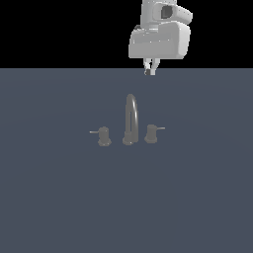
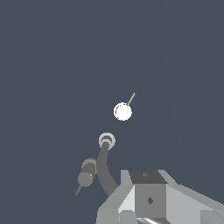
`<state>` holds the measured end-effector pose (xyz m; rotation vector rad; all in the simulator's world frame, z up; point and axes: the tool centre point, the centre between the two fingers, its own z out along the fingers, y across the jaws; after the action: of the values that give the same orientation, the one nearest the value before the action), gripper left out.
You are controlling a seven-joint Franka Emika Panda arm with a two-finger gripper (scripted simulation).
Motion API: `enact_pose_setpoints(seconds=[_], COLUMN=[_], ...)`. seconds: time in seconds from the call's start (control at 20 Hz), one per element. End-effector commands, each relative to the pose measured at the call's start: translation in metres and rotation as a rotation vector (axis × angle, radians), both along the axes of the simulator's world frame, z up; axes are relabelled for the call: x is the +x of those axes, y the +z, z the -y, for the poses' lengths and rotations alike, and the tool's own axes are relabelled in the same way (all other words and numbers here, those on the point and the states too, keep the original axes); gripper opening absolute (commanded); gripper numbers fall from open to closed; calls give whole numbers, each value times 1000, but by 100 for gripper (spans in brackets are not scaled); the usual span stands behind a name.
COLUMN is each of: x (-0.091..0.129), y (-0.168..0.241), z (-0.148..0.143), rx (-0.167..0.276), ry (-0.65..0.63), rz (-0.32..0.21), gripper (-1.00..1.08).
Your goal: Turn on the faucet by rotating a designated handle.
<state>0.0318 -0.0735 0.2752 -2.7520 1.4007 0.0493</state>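
Faucet [image 1: 130,120]: mid-bench [image 1: 59,197], rigid metal. Handle [image 1: 151,134]: at exterior view's right of spout, lever rod pointing right; likely stiff, slippery; push rod tip. Gripper [image 1: 149,69]: well above, fingers nearly closed, empty.

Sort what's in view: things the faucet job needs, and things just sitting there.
Needed:
faucet
handle, rod pointing to the exterior view's right
end effector, above and behind the faucet, touching nothing

Just there:
twin knob, rod pointing to the exterior view's left
floor
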Motion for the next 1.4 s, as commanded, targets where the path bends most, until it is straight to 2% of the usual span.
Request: enact_pose_setpoints(seconds=[0.0, 0.4, 0.75, 1.05, 1.35], x=[13, 43, 57, 60, 61], y=[-23, -103, -165, -198, -212], z=[6, 27, 43, 52, 56], rx=[-3, -21, -42, -56, -61], ry=[-66, -270, -416, -491, -520], rz=[-2, -10, -12, -12, -12], gripper=[-100, -100, -100, -100, -100])
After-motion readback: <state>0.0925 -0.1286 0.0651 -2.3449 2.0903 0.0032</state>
